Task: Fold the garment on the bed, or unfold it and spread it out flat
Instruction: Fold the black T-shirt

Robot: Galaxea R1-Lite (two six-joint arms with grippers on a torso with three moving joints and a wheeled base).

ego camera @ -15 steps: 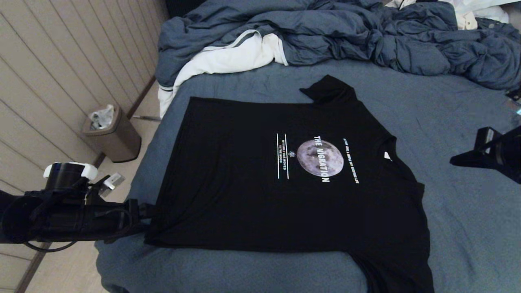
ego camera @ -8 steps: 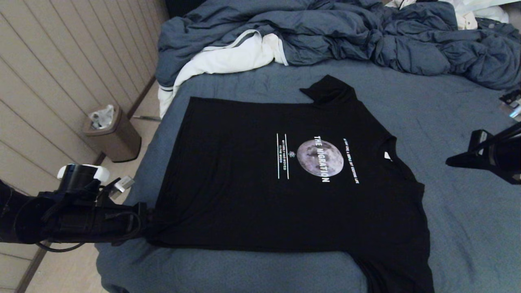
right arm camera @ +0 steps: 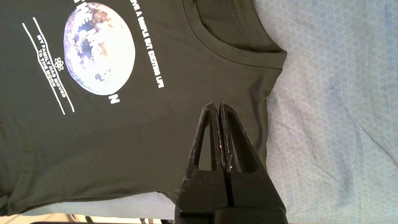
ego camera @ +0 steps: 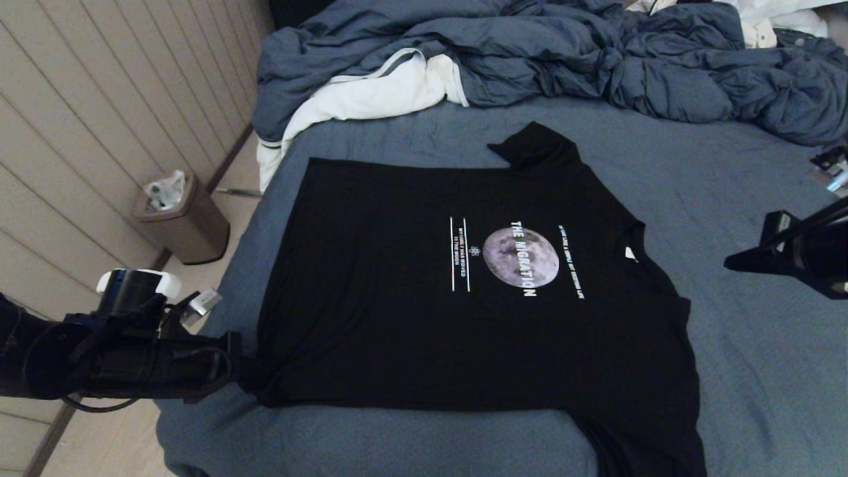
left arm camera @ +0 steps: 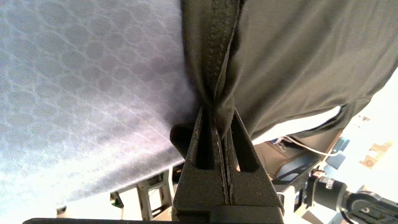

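The garment (ego camera: 477,291), a black T-shirt with a moon print, lay chest-up and mostly flat across the near half of the bed (ego camera: 748,371), its collar toward the robot's right and its hem toward the left, with the near sleeve trailing over the front edge of the mattress. The left gripper (left arm camera: 216,119) sat at the hem's near corner by the bed's left edge, its fingers clamped tight on a bunched pleat of hem fabric. The right gripper (right arm camera: 219,107) hovered above the bed just past the collar and shoulder, fingers pressed together on nothing. The step in hand looked like working the hem corner, either to begin a fold or to tug the shirt smooth. To do it well, the left arm would want to lift the corner only enough to clear the sheet, then carry it in a level, steady sweep so the cloth followed without dragging the sheet or wrinkling the print; the right gripper would do best to come down on the shoulder or collar side and match the motion, keeping the two ends parallel. By count: one T-shirt, one rumpled duvet (ego camera: 530,53) at the far side, one white cloth (ego camera: 371,99) beside it, one bin (ego camera: 182,218) on the floor, and two grippers
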